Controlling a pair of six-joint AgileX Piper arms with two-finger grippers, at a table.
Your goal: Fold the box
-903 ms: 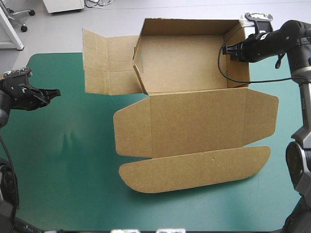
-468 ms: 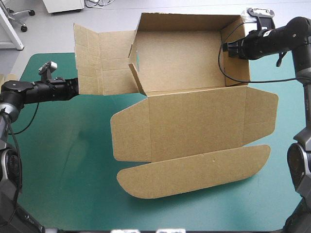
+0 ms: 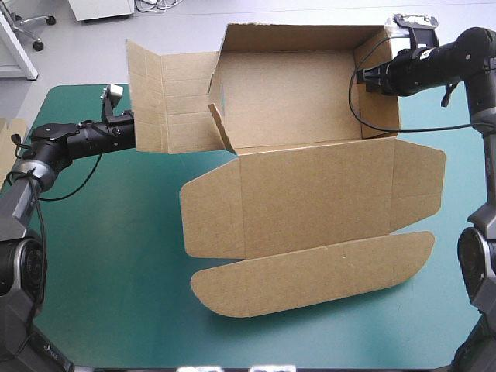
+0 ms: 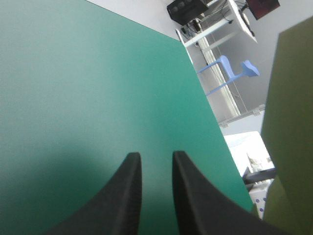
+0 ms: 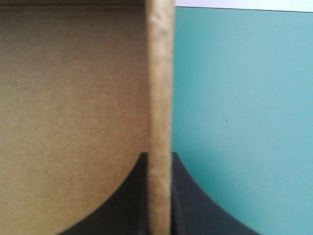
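- As both arms come in from the sides, we see the table (image 3: 116, 263) under its teal-green cover filling most of the high view
- The box (image 3: 294, 93), a cut sheet of brown board, lies across the table's middle and far side: an open tray with raised walls at the far edge, the lid (image 3: 310, 201) flat on the cover toward the near edge
- From the tray's left end a long creased side panel (image 3: 167, 105) stands unfolded, stretching toward the left arm
- The right gripper (image 3: 363, 77) pinches the tray's right wall (image 5: 160, 73), the board's edge running up between its black fingers (image 5: 122, 200), which are all but closed on it
- The left gripper (image 4: 155, 156) sits at the outer end of that panel; its fingers (image 4: 127, 196) stand a narrow gap apart with only cover between them, the board just beside and not in its grasp
- A sliver of more board (image 3: 6, 136) shows at the table's left edge
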